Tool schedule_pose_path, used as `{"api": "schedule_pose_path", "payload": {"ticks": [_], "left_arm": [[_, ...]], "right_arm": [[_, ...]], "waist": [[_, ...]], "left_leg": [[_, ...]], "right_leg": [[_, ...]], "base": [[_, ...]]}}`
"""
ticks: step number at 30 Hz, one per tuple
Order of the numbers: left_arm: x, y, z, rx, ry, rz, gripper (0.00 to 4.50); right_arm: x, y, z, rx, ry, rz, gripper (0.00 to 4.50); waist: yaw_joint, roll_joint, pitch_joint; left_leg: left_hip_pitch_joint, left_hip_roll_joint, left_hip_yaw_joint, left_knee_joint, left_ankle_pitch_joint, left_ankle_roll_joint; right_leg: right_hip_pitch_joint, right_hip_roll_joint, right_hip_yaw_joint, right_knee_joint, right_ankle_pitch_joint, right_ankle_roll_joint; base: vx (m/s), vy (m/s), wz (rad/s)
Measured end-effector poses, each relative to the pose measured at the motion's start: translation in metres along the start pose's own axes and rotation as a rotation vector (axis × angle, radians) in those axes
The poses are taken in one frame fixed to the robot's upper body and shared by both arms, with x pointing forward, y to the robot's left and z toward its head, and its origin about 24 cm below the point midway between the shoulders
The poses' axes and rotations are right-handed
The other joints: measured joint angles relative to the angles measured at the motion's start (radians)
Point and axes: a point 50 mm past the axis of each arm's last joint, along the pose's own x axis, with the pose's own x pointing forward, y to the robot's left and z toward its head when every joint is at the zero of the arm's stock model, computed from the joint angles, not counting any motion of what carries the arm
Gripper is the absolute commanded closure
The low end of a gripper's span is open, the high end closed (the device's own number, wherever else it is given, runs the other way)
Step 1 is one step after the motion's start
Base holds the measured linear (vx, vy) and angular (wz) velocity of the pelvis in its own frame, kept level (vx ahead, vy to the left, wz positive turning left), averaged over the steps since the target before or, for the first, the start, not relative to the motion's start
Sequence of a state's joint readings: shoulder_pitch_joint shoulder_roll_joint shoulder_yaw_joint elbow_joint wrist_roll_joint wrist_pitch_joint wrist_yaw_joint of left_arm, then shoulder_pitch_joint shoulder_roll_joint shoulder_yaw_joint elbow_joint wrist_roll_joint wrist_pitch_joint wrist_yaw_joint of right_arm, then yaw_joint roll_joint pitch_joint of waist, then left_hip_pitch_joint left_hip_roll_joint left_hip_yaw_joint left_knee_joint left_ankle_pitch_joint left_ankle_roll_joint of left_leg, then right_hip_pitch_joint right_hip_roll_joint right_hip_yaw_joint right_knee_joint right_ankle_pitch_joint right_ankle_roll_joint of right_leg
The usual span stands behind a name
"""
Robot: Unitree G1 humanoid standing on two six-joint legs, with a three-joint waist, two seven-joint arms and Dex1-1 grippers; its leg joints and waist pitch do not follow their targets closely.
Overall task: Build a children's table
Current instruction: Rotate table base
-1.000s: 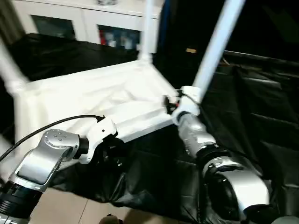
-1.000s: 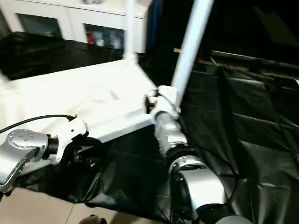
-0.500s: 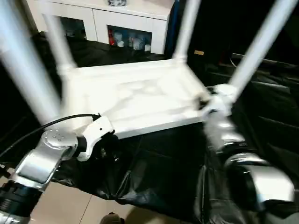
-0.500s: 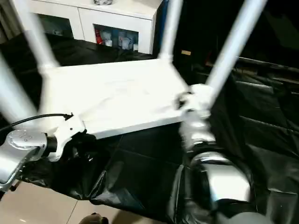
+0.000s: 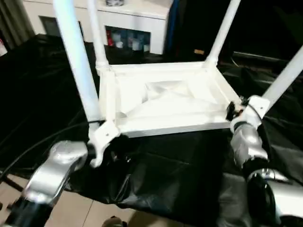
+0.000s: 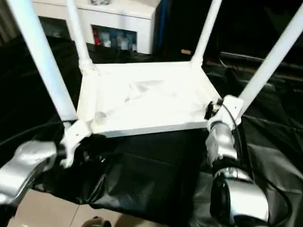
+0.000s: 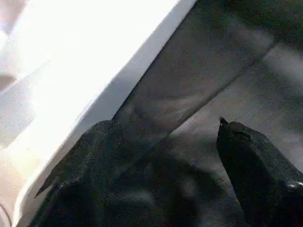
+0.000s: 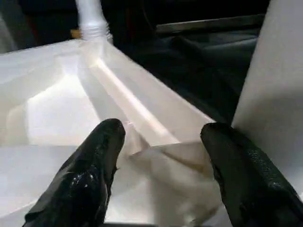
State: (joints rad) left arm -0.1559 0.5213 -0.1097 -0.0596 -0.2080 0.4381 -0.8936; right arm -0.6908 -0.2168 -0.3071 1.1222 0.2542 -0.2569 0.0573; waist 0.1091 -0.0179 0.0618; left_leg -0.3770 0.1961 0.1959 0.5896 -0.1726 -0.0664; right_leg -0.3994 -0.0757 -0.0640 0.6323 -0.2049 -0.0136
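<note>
The children's table stands upside down on black cloth: its white tabletop (image 5: 165,101) shows its ribbed underside, and four white legs rise from the corners, such as the near-left leg (image 5: 75,56) and the near-right leg (image 5: 284,80). My left gripper (image 7: 147,156) is open at the near-left corner, with black cloth between its fingers (image 7: 80,165) and the tabletop's white edge (image 7: 94,94) beside one of them. My right gripper (image 8: 161,142) grips the table's rim at the near-right corner, beside the near-right leg (image 8: 279,94).
A white cabinet (image 5: 128,19) with glass-fronted doors stands behind the table. Crumpled black cloth (image 5: 180,170) covers the ground under and around the table, and pale floor tiles (image 5: 94,213) show at the near edge.
The table has turned and shifted right, so it now faces me squarely with all four legs showing. Both grippers stay at the same near corners, equally wide.
</note>
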Motion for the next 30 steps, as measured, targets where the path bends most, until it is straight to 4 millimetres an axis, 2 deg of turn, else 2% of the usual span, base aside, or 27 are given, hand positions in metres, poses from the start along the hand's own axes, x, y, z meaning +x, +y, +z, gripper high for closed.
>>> {"api": "schedule_pose_path", "payload": {"ticks": [3, 6, 10, 13, 18, 25, 30], "left_arm": [[-0.011, -0.003, 0.001, -0.042, -0.071, -0.013, 0.38], [-0.025, -0.009, -0.001, -0.080, -0.124, -0.030, 0.18], [-0.043, -0.009, -0.008, -0.122, -0.117, -0.041, 0.02], [-0.062, -0.004, -0.012, -0.106, -0.053, -0.046, 0.02], [-0.091, 0.019, -0.018, -0.105, -0.009, 0.061, 0.02], [-0.124, 0.042, -0.022, -0.098, 0.047, 0.199, 0.02], [-0.117, 0.064, 0.003, -0.055, -0.129, 0.287, 0.02]], "right_arm": [[-0.008, 0.008, -0.005, 0.035, 0.000, 0.216, 1.40], [-0.018, 0.018, -0.008, -0.091, -0.008, 0.369, 1.40], [-0.033, 0.023, -0.023, -0.183, 0.052, 0.504, 1.40], [-0.043, 0.020, -0.024, -0.241, 0.089, 0.593, 1.40], [-0.057, 0.008, -0.024, -0.258, 0.153, 0.644, 1.40], [-0.067, -0.020, -0.034, -0.302, 0.264, 0.565, 1.40], [-0.066, -0.018, -0.036, -0.291, 0.288, 0.518, 1.40]], "waist": [[-0.010, 0.002, 0.000], [-0.019, 0.005, -0.001], [-0.019, 0.006, 0.000], [-0.019, 0.006, 0.000], [-0.015, 0.006, 0.000], [-0.020, 0.006, 0.000], [-0.017, 0.002, -0.002]], "left_leg": [[0.000, 0.001, 0.000, 0.000, 0.000, 0.000], [0.001, 0.002, 0.000, 0.000, 0.000, 0.000], [0.001, 0.002, 0.000, -0.001, 0.000, 0.000], [0.003, 0.002, 0.000, -0.001, 0.000, 0.000], [0.006, 0.002, 0.000, -0.002, 0.000, 0.000], [0.008, 0.002, 0.000, -0.003, 0.000, 0.000], [0.009, 0.002, 0.000, -0.003, 0.000, 0.000]], "right_leg": [[0.000, 0.001, 0.000, 0.000, 0.000, 0.000], [0.000, 0.002, 0.000, 0.000, 0.000, 0.000], [0.000, 0.002, 0.000, -0.001, 0.000, 0.000], [0.001, 0.002, 0.000, -0.001, -0.001, 0.002], [0.005, 0.002, 0.000, -0.002, -0.004, 0.006], [0.006, 0.002, 0.001, -0.002, -0.004, 0.006], [0.006, 0.002, 0.001, -0.002, -0.001, 0.002]], "base": [[0.000, 0.000, 0.00], [0.000, 0.000, 0.00], [0.000, 0.000, 0.00], [0.000, 0.000, 0.00], [0.000, 0.000, 0.00], [0.000, 0.000, 0.00], [0.000, 0.000, 0.00]]}}
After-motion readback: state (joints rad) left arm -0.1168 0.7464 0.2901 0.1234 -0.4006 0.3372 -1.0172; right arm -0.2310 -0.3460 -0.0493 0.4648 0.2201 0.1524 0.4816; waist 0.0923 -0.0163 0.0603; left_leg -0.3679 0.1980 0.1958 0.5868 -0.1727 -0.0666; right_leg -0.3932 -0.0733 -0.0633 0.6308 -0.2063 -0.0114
